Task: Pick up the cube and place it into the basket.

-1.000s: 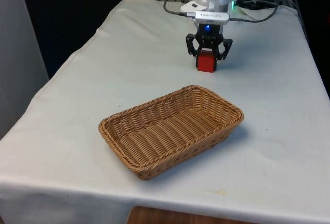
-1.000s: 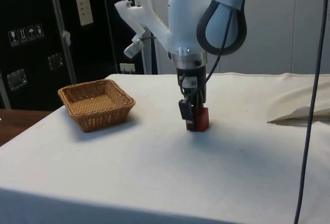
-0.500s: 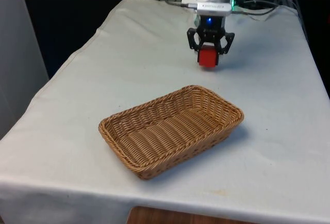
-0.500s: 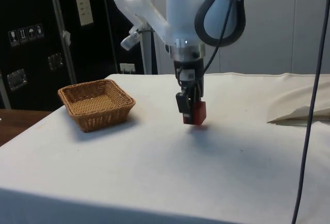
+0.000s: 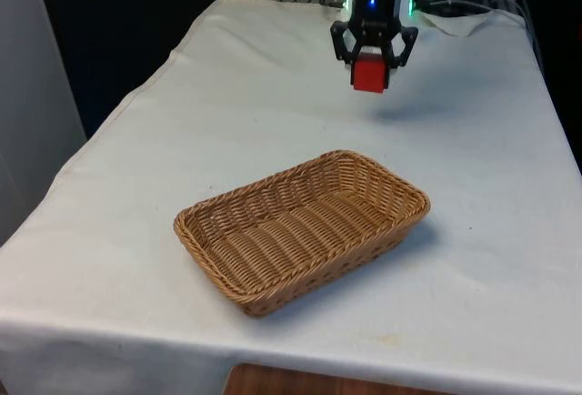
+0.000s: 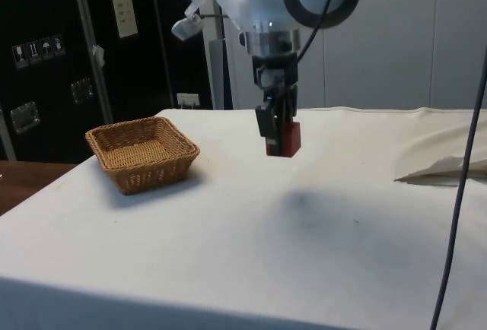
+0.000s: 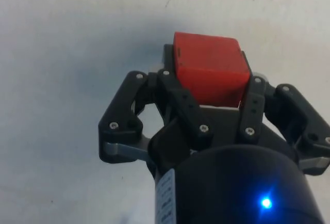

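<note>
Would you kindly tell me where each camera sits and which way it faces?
Front view: across the table from the arm, facing the basket and the gripper.
Side view: at the table's side, showing the arm holding the red cube aloft.
Wrist view: on the wrist, looking down on the cloth.
All three share the cube.

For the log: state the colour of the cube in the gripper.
Red; the cube shows it best in the wrist view.

Front, side views share basket (image 5: 303, 231) (image 6: 142, 152) (wrist looks down).
</note>
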{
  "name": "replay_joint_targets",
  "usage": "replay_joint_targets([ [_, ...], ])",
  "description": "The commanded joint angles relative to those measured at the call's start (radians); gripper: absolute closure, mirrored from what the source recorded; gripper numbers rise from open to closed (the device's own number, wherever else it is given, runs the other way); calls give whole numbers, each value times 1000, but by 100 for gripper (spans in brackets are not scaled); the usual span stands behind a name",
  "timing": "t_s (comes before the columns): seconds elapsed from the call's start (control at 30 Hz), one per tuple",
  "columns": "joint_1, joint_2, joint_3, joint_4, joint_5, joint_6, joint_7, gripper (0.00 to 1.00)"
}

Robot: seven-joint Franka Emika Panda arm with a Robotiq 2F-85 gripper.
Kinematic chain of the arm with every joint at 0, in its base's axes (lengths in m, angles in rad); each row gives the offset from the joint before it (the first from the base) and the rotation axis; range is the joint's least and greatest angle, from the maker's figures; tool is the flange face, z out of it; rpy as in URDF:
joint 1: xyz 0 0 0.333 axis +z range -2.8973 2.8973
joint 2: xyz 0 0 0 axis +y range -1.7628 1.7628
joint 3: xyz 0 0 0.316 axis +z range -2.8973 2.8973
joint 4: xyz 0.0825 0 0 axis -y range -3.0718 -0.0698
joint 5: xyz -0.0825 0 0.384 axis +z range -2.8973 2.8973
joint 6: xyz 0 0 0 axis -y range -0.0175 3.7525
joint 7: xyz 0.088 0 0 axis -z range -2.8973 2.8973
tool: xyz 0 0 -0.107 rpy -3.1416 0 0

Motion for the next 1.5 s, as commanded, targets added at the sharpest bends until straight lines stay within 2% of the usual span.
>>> replay_joint_targets([
  [0.0, 0, -10, 0, 0, 0, -10, -2, 99],
  [0.07, 0, -44, 0, 3, -1, -48, -11, 99],
  [0.27, -1, -105, -3, 9, 10, -108, -34, 99],
  [0.3, -2, -95, -2, 8, 1, -95, -24, 99],
  [0.57, -1, -167, -11, 20, 16, -174, -57, 99],
  [0.63, -3, -166, -10, 21, 2, -171, -47, 99],
  [0.7, 0, -178, -13, 23, 17, -185, -62, 99],
  [0.97, -3, -175, -12, 25, 3, -188, -53, 99],
  [1.2, 3, -105, -8, 109, 14, -214, -55, 99],
  [1.27, 0, -98, -8, 116, 4, -206, -53, 99],
  [1.47, 3, -28, 2, 205, 21, -241, -55, 99],
])
